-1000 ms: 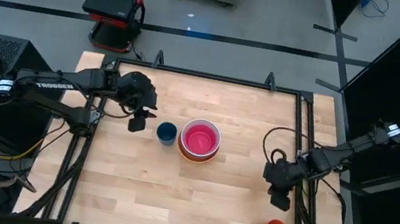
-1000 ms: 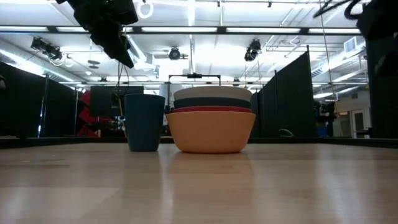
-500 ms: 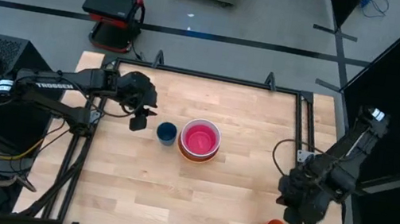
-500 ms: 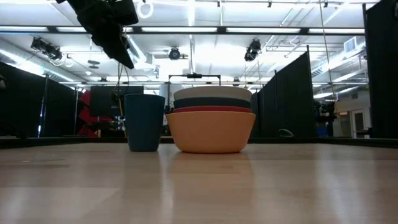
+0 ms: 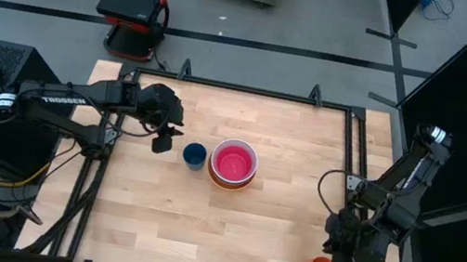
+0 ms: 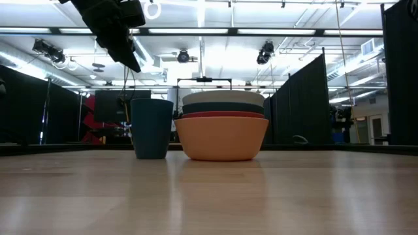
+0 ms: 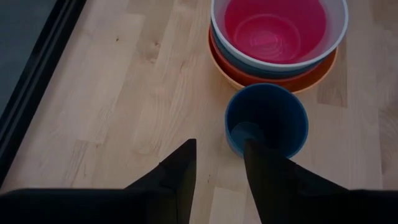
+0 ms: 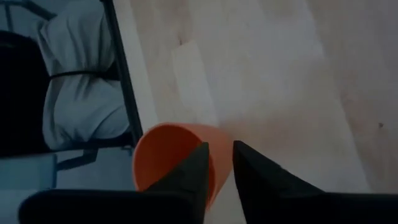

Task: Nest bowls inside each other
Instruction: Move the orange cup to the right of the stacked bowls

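Five bowls (image 5: 233, 163) nested mid-tabletop (image 5: 155, 213) | left gripper (image 5: 159, 144) hovered beside blue cup (image 5: 195, 154), fingers parted, empty | right gripper (image 8: 221, 163) fingers parted over orange cup (image 8: 171, 158) rim

Smooth plastic bowls (image 5: 233, 163) are sitting nested on a pale, matt wooden table (image 5: 199, 229) beside a blue plastic cup (image 5: 195, 154).

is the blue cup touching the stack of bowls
Apart. The low view shows a thin gap of background between the blue cup and the stack of bowls.
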You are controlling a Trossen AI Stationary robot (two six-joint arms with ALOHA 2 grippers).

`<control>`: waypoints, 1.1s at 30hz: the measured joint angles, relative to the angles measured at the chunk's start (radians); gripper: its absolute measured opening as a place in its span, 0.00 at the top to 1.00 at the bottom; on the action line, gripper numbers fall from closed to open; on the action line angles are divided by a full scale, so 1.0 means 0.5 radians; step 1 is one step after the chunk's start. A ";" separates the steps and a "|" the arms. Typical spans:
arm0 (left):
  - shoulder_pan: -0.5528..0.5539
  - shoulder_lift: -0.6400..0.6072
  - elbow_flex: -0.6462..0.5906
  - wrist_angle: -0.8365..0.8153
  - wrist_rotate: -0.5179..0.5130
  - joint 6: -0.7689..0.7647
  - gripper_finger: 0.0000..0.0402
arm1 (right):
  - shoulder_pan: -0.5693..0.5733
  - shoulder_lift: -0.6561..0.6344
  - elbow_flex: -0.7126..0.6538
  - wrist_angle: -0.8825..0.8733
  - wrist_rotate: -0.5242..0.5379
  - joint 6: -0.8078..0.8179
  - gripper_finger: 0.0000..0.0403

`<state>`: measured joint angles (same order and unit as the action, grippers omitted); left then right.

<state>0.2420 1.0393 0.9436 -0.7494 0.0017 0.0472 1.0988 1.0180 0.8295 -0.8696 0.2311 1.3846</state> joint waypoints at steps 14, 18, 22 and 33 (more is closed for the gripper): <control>0.000 0.000 0.000 -0.002 0.000 -0.019 0.70 | -0.001 0.303 0.000 0.084 -0.158 0.042 0.42; 0.000 0.000 0.000 -0.003 0.001 -0.028 0.71 | -0.001 0.367 0.000 0.086 -0.200 0.036 0.48; 0.000 0.000 0.000 -0.004 0.001 -0.037 0.72 | -0.001 0.430 0.000 0.088 -0.243 0.030 0.54; 0.000 0.001 0.000 -0.006 0.002 -0.052 0.74 | -0.011 0.545 -0.001 0.087 -0.336 -0.111 0.94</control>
<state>0.2420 1.0397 0.9436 -0.7525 0.0025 0.0212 1.0934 1.2903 0.8291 -0.8263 0.0631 1.3293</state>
